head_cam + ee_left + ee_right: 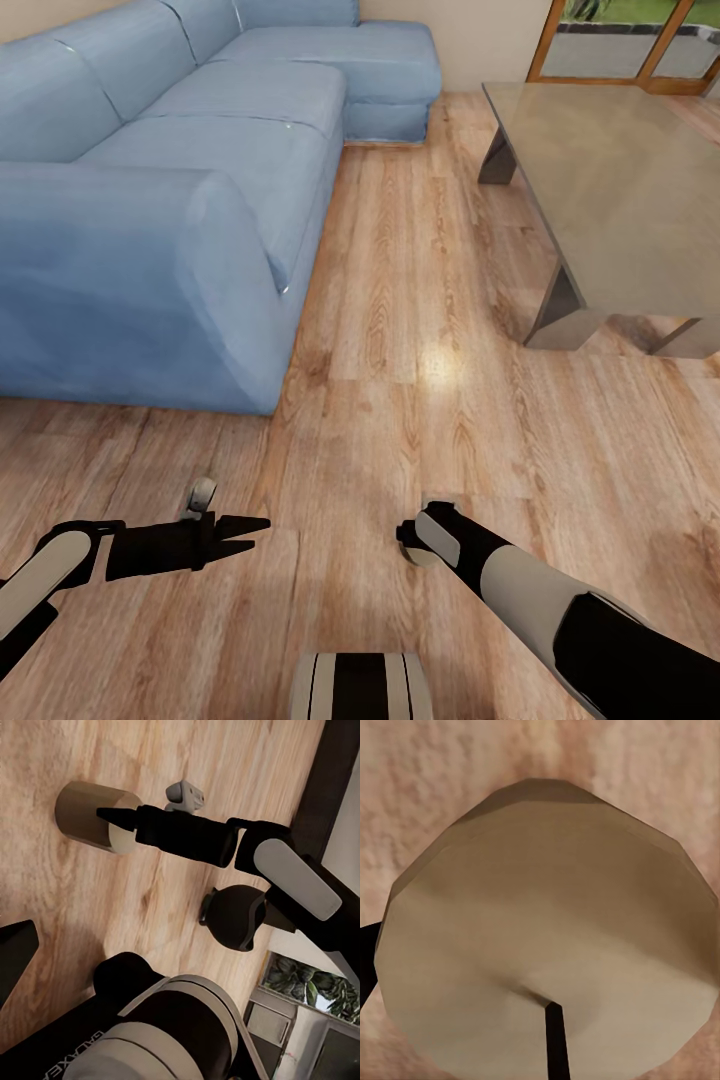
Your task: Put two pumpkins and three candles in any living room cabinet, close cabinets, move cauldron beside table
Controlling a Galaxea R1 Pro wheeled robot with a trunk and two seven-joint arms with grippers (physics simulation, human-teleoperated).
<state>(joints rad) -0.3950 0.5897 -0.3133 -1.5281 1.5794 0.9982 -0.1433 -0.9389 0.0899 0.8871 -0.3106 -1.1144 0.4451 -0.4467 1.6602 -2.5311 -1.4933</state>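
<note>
The right end effector [428, 535], low centre of the head view, reaches down to a candle [547, 937], with the wood floor [420, 300] beneath; its grip cannot be judged, nor whether the candle is lifted. The left end effector [245, 535], lower left, hangs slightly parted and empty. The table [620, 190] sits upper right, the blue sofa [150, 200] upper left.

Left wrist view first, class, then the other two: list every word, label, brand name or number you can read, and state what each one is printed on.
"GALAXEA": pale lettering on the dark band of the robot's arm link in the left wrist view; it runs off the picture's edge, so the last letters are a partial read.
Head view: no text on the sofa, the table or the floor.
Right wrist view: no text on the candle.
</note>
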